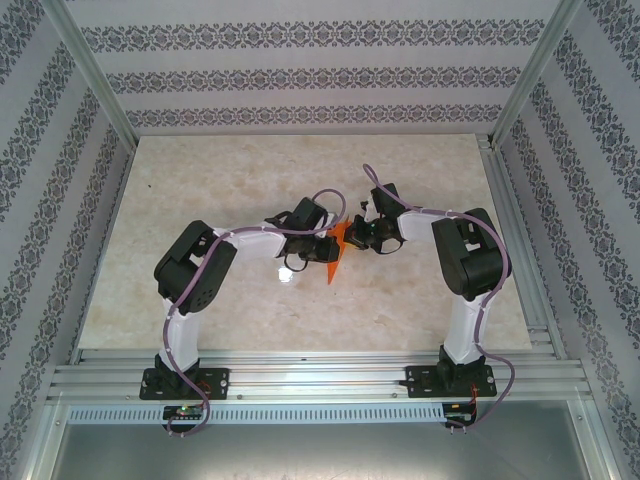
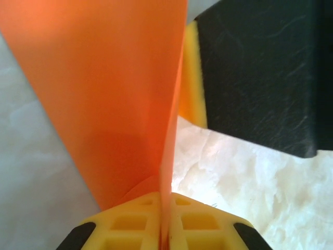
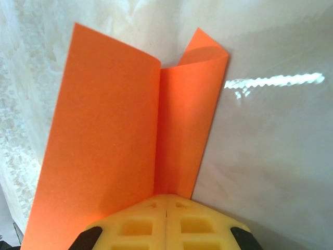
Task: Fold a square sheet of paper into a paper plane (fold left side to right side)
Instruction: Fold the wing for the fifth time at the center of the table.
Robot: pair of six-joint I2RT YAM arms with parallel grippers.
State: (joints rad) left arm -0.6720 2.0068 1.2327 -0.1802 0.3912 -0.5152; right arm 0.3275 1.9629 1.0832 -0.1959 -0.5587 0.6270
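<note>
Orange paper (image 1: 337,248) folded over, standing up around middle of table (image 1: 200,190), well off every edge. Yep, left gripper (image 2: 164,207) clamped on doubled layers, yellow pads (image 2: 130,225) pressed together on it. Same deal right gripper (image 3: 166,204), closed on paper too, loose flaps curling open beyond.
</note>
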